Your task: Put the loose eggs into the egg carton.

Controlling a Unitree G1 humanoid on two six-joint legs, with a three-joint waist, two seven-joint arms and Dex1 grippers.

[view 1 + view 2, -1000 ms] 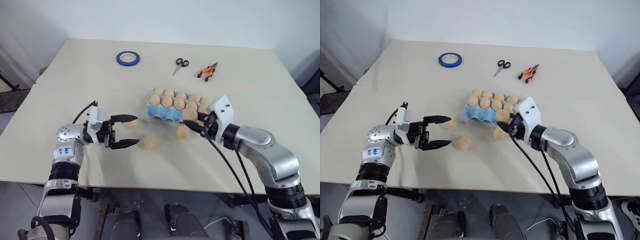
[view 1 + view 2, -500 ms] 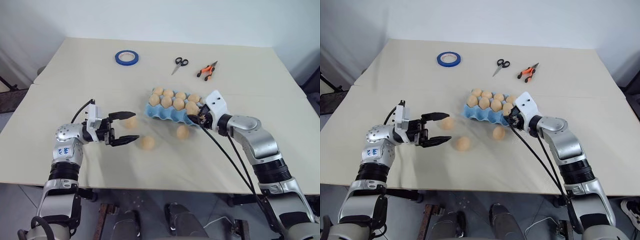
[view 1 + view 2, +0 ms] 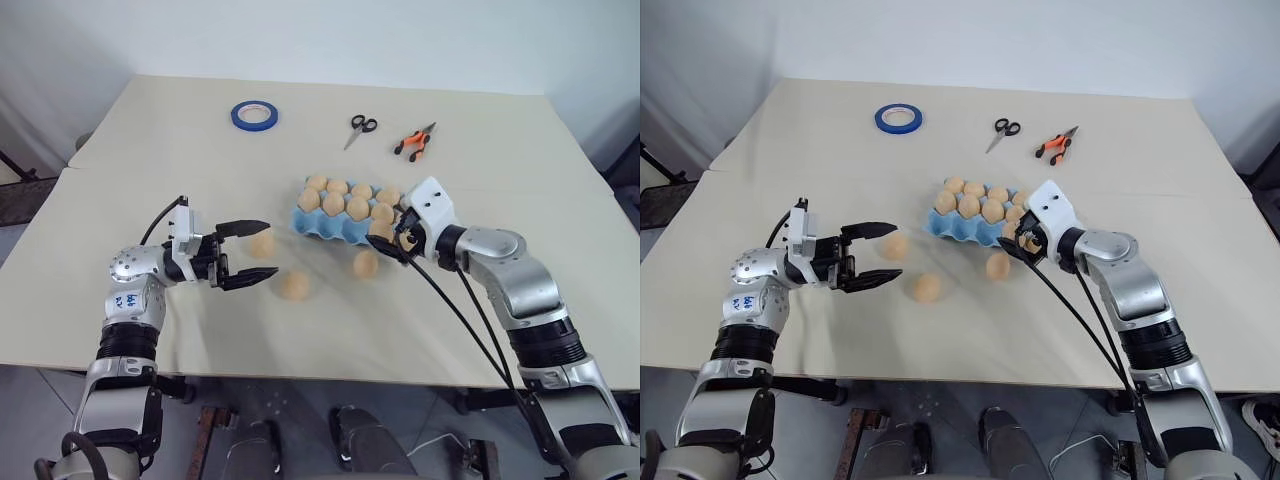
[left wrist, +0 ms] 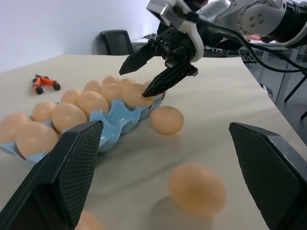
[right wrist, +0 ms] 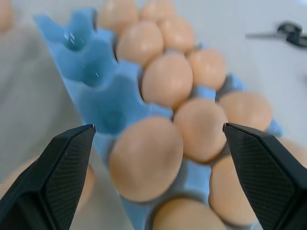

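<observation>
- A wide beige table (image 3: 180, 150) takes up most of the room in front of me, its top matte and evenly lit.
- A plain white wall (image 3: 330, 40) rises just behind its far edge.
- Grey tiled floor (image 3: 25, 400) shows below the near edge.
- A dark chair (image 4: 116, 42) stands off beyond the table, against that pale wall.

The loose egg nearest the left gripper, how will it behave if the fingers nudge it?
The loose egg looks smooth and oval on the flat table, so it would probably roll or curve away. Its shell is likely fragile, so the open left gripper should close gently.
</observation>
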